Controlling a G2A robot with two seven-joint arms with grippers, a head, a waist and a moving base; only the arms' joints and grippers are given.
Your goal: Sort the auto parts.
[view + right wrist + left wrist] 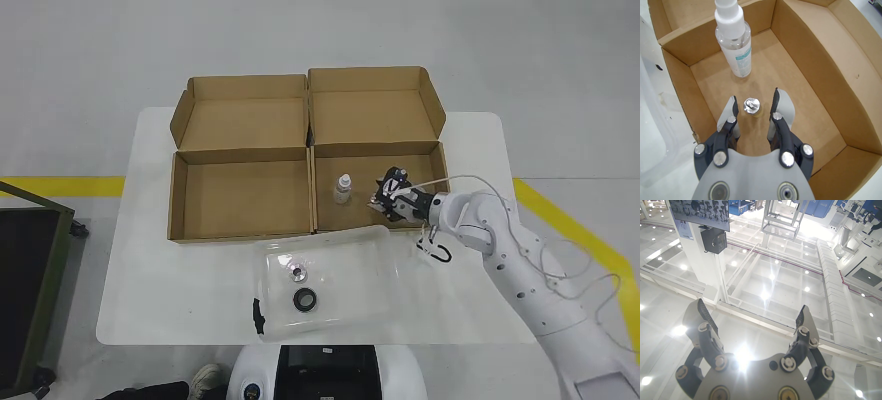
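My right gripper (754,103) (384,196) hangs open inside the right cardboard box (437,172) (806,62). A small silver metal part (751,107) stands on the box floor between its fingers, touching neither. A clear spray bottle (736,42) (343,187) with a white cap stands upright in the same box, beyond the part. On the table's near side, a clear plastic tray (380,240) holds a silver part (297,269) and a black ring (305,298). My left gripper (751,310) is open, empty, and points up at the ceiling.
A second cardboard box (178,200) stands left of the first, nothing in it. Both boxes have lids folded back at the far side. The tray's translucent wall (651,106) lies close beside the right box. The white table (140,280) has free room at left.
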